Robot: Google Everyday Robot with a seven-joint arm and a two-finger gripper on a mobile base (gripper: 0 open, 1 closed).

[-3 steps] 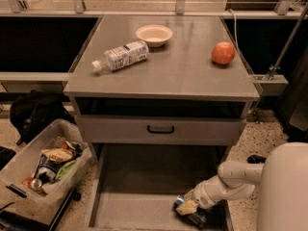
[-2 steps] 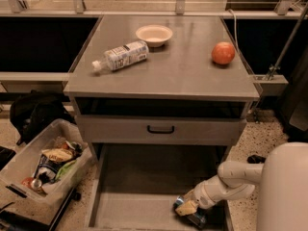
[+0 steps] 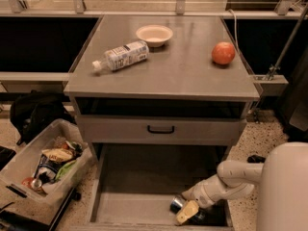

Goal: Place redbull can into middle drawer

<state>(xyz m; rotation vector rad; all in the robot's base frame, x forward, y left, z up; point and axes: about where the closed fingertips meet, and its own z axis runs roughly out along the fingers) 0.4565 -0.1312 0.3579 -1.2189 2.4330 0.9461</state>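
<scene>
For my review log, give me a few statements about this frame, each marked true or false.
1. The clear plastic water bottle with a white label lies on its side on the grey cabinet top. True.
2. The round orange-red fruit sits inside the shallow white bowl. False: it rests apart from the bowl, on the right of the top.
3. The end effector is down in the wide grey metal middle drawer, at the slim silver-topped redbull can. True.
4. The grey drawer front with a small black handle is pulled out. False: it is closed; only the drawer below it is open.
</scene>
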